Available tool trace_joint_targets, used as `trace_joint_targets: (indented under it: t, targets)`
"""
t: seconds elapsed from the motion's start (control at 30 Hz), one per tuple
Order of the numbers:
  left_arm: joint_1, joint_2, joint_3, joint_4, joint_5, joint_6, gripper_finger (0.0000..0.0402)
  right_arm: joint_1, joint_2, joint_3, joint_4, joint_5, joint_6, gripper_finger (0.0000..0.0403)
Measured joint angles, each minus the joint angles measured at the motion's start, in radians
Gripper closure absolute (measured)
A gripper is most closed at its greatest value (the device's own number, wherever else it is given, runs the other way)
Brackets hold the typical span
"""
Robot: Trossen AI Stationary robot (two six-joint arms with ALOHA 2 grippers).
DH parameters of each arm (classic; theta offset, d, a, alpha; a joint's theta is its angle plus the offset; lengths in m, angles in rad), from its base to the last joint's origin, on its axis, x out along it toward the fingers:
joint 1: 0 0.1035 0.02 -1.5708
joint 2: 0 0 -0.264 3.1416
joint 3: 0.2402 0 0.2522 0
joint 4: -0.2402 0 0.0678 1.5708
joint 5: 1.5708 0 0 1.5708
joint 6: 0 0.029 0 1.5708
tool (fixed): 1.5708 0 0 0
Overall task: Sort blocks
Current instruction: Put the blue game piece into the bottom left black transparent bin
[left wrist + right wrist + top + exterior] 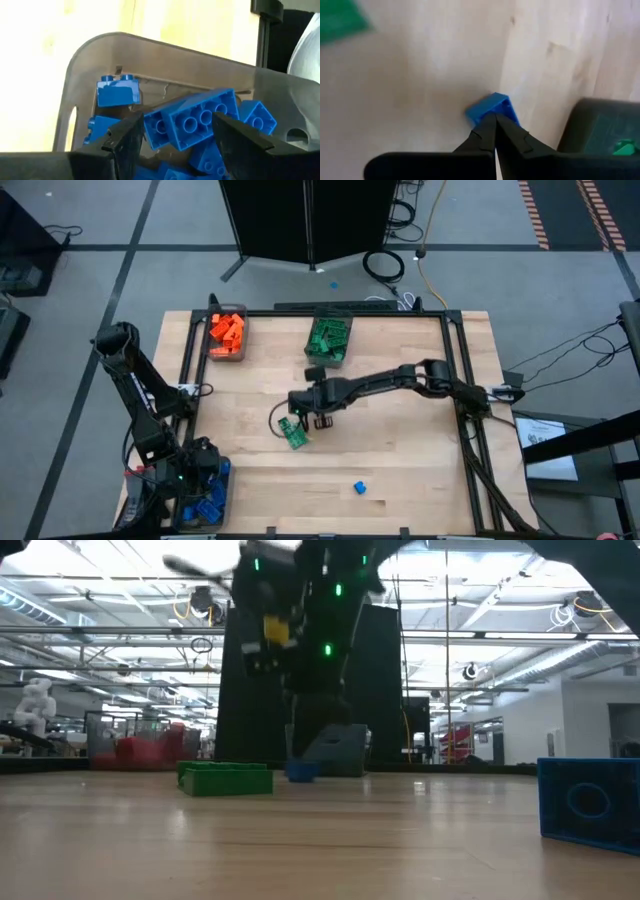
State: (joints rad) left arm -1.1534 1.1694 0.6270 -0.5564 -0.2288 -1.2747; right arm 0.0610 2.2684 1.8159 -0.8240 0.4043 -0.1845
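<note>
Blocks are mostly sorted by my reading: orange blocks [227, 330] fill one bin at the far edge of the surface [410, 450], green blocks [329, 337] fill the bin beside it, and blue ones lie heaped in the blue bin [205, 502] at my near left corner. Three strays are left on the wood: a small blue block [492, 110] near the middle, a green block [293, 434] just beside it, and another blue block [359, 488] nearer the front, well apart from both. My right end effector [494, 116] is fully closed and carries nothing; its pinched tips sit right at the small blue block, and I cannot tell whether they touch it. To take that block cleanly I judge I should back off a little, spread the fingers wider than the block, come down so it sits squarely between them, and only then close, keeping clear of the green block so I do not knock it away. My left end effector [177, 120] hangs over the blue bin with its fingers partly spread to either side of a long blue brick [200, 117] that lies tilted on the heap; it seems to rest there, not in my grasp. That arm should lift straight up so it drags nothing out.
</note>
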Motion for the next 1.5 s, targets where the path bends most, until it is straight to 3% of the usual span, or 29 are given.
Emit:
trace_joint_targets:
  t: [0.17,0.37,0.47,0.63,0.87,1.03,1.17,1.5]
  targets:
    - [0.0,0.0,0.0,-0.001,-0.053,0.002,0.0168,0.075,0.0,0.084,-0.081,0.005,0.013,0.0403]
    - [0.005,0.0,0.0,-0.002,-0.204,0.11,0.0168,0.132,-0.002,0.18,-0.163,0.004,-0.029,0.0402]
    - [0.015,0.0,0.0,-0.002,-0.231,0.135,0.0168,0.117,-0.002,0.184,-0.168,-0.056,-0.083,0.0386]
    - [0.02,0.0,0.0,-0.002,-0.233,0.137,0.0168,0.051,0.003,0.18,-0.19,-0.202,-0.104,0.0317]
    - [0.02,0.0,0.0,-0.001,-0.233,0.131,0.0168,-0.026,0.005,0.168,-0.192,-0.198,-0.147,0.0199]
    - [0.02,0.0,0.0,-0.002,-0.233,0.131,0.0168,-0.049,0.013,0.167,-0.172,-0.203,-0.197,0.015]
    - [0.02,0.0,0.0,-0.002,-0.233,0.131,0.0168,-0.054,0.037,0.167,-0.174,-0.252,-0.213,0.0137]
    - [0.02,0.0,0.0,-0.004,-0.233,0.13,0.0168,-0.071,0.091,0.166,-0.188,-0.25,-0.251,0.0137]
